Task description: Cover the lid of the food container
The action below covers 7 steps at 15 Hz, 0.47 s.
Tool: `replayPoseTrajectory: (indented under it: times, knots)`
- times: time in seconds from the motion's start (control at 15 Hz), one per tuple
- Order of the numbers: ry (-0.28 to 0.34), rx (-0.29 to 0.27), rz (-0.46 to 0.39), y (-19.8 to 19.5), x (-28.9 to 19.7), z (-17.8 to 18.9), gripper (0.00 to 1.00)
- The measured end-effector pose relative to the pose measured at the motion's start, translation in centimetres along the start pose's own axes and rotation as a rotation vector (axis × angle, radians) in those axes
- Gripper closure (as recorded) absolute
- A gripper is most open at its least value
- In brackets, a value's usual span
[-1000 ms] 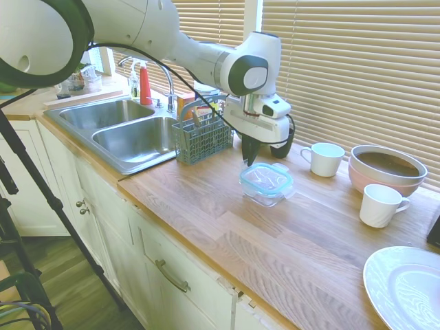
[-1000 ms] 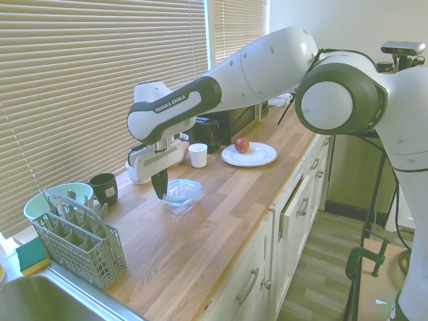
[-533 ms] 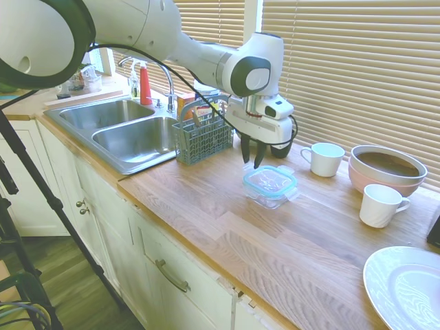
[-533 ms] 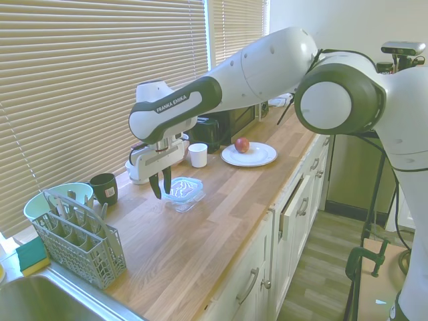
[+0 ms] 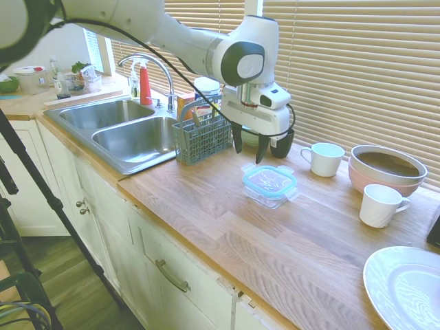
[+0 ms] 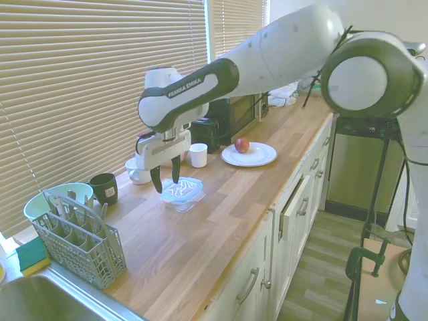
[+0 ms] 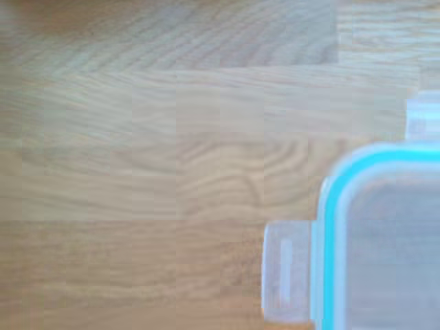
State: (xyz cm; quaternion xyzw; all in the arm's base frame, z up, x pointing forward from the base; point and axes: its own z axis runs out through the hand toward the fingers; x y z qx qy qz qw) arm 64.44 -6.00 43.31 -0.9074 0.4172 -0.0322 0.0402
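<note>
So the lid point(image 5: 268, 180) is sitting on top of the container point(image 5: 267, 196), out on the wooden surface point(image 5: 227, 227) between the cutlery basket point(image 5: 201, 139) and the white mug point(image 5: 324, 159). The gripper point(image 5: 247, 150) hangs above and a bit to the sink side of it, fingers point(image 5: 237, 141) spread apart and holding nothing.

My read is the placing part looks done and what's left, if anything, is seating it properly. From these angles I can't tell if the snap tabs are clicked down. The wrist view shows one tab point(image 7: 285, 275) sticking out flat from the teal rim point(image 7: 335, 227), so I'd guess it's just resting there. If it needs pressing, I'd come straight down on the middle of the lid with the fingers closed, gently, since the tub is clear and glassy and could skid on the wood. Pushing on one edge would probably tip the opposite side up.

Orientation-wise it lies flat, top face up. It's basically square, so no real long axis. Its sides sit roughly square to the surface's front edge.
</note>
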Motion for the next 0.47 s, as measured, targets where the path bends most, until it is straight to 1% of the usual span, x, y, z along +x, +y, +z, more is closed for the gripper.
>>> replayPoseTrajectory:
  times: [0.2,0.47]
  knots:
    - [-0.008,0.005,0.000,4.2,-1.8,-0.7,0.00]
    - [-0.026,-0.010,-0.032,9.8,-4.8,1.7,0.00]
